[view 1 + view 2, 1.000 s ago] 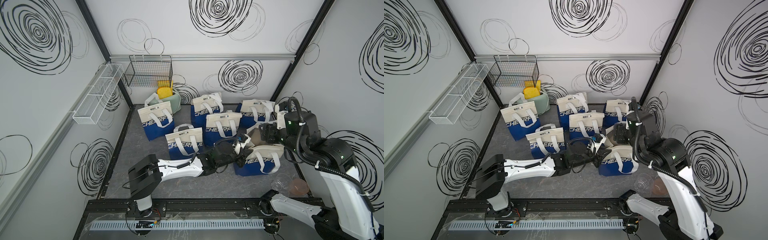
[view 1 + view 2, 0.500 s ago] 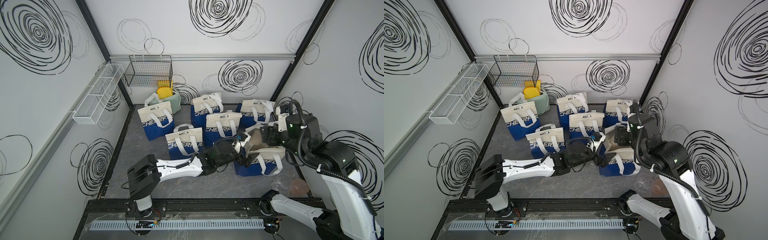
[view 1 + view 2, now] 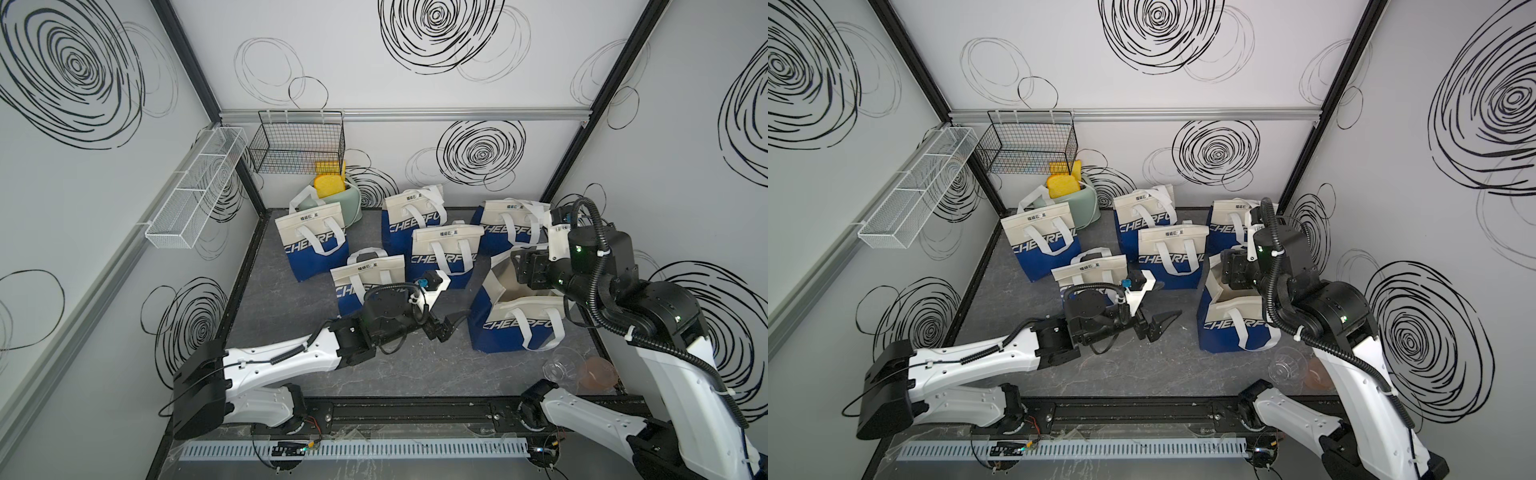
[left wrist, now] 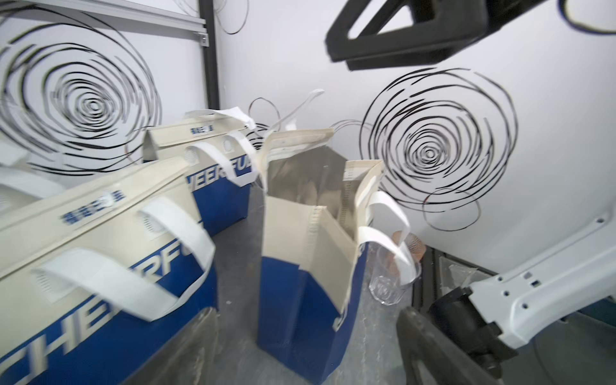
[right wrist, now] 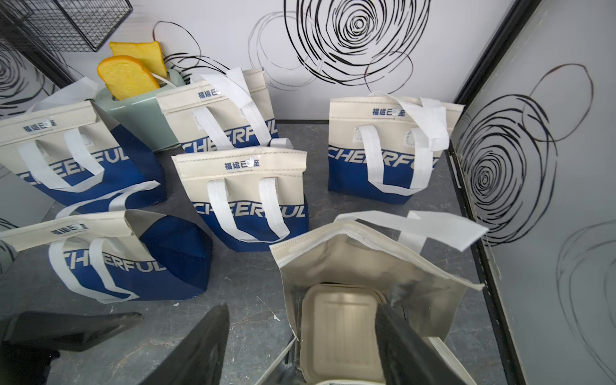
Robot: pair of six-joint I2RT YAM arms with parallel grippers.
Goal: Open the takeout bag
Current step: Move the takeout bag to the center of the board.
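Note:
The takeout bag [image 3: 519, 328] [image 3: 1233, 328] stands at the front right, blue below and cream above. Its mouth gapes and shows a silver lining [image 4: 300, 173]. A pale food container [image 5: 340, 330] lies inside. My left gripper [image 3: 449, 326] [image 3: 1160, 326] [image 4: 306, 311] hangs open just left of the bag, apart from it and holding nothing. Over the bag's mouth my right gripper [image 3: 525, 270] [image 3: 1233, 270] [image 5: 301, 306] stands open. One of its fingers [image 5: 200, 346] is outside the bag's side wall and one is over the container.
Several closed bags of the same kind [image 3: 444, 253] crowd the middle and back. A green toaster with bread [image 3: 340, 205] sits at the back left under a black wire basket [image 3: 299, 145]. A clear glass [image 3: 561, 368] and a pink cup [image 3: 598, 372] lie beside the bag.
My left gripper has let go of the bag's edge, opened and drawn back to the left. The bag's mouth now stands wider. The right gripper has stayed over the mouth.

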